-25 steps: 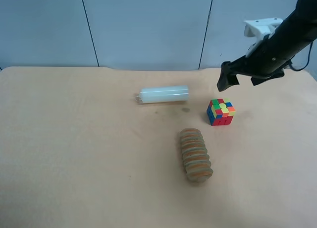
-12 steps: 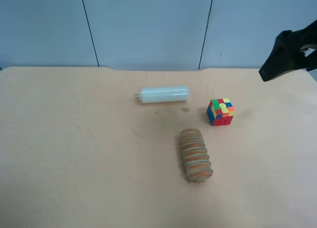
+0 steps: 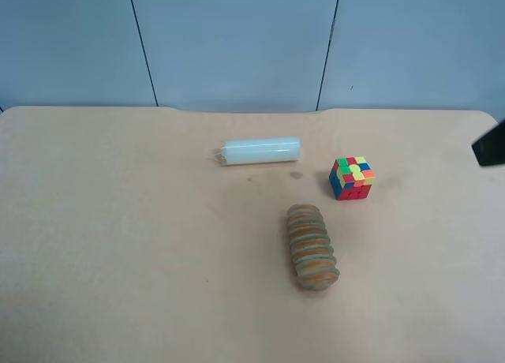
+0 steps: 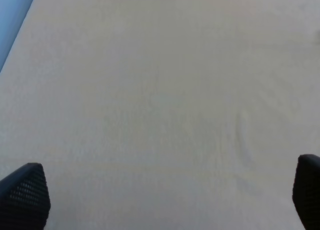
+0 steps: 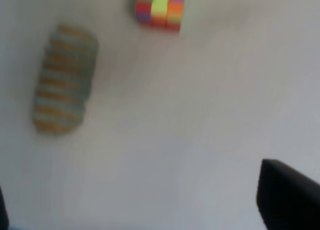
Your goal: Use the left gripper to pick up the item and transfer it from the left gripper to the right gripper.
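The puzzle cube (image 3: 352, 178) sits on the tan table (image 3: 118, 221), right of the middle, with nothing touching it. It also shows in the right wrist view (image 5: 160, 7), far ahead of the right gripper (image 5: 132, 202). That gripper's jaws are wide apart and empty, with one black finger (image 5: 287, 197) showing. In the exterior high view only a black tip of this arm (image 3: 492, 148) shows at the right edge, well away from the cube. The left gripper (image 4: 165, 192) is open and empty over bare table, and the cube is out of its view.
A white cylinder (image 3: 260, 151) lies left of the cube. A ribbed tan-orange roll (image 3: 313, 247) lies in front of the cube and shows in the right wrist view (image 5: 64, 79). A blue wall stands behind the table.
The arm at the exterior high view's right has pulled back from above the cube to the right edge, almost out of frame. The cube, cylinder and roll have not moved.
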Tool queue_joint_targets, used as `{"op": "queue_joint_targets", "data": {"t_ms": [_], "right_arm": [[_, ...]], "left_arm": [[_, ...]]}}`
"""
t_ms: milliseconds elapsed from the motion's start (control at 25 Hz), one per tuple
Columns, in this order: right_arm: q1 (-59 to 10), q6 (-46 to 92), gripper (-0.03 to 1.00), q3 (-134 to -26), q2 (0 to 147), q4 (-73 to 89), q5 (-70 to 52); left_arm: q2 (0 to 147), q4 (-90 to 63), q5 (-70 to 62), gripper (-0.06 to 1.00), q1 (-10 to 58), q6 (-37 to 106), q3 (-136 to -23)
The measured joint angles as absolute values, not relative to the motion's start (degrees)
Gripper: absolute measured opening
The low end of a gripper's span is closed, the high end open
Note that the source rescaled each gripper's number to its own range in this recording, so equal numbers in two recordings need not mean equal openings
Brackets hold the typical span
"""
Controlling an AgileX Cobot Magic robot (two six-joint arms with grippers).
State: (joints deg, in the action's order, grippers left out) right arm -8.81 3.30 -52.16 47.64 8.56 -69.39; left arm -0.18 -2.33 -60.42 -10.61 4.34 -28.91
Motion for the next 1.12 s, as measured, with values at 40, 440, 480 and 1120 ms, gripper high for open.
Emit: {"op": "queue_joint_targets", "data": {"t_ms": [40,440,480,1120], "right_arm": [[-8.81,3.30,0.99,-49.34,45.57,8.56,-69.57],[-8.81,2.96,0.99,-33.11,21.54,8.56,-63.08],[-8.81,2.75,0.99,-32.25,19.01,8.56,-62.27],[-8.81,2.17,0.99,-28.26,-0.20,8.53,-61.06]], "left_arm": [[-0.18,-2.33,-60.42,1.00,-10.61,4.34,-28.91],[-0.18,-2.33,-60.42,1.00,-10.61,4.34,-28.91],[-0.18,-2.33,-60.42,1.00,-10.61,4.34,-28.91],[-0.18,-2.33,-60.42,1.00,-10.61,4.34,-28.91]]}}
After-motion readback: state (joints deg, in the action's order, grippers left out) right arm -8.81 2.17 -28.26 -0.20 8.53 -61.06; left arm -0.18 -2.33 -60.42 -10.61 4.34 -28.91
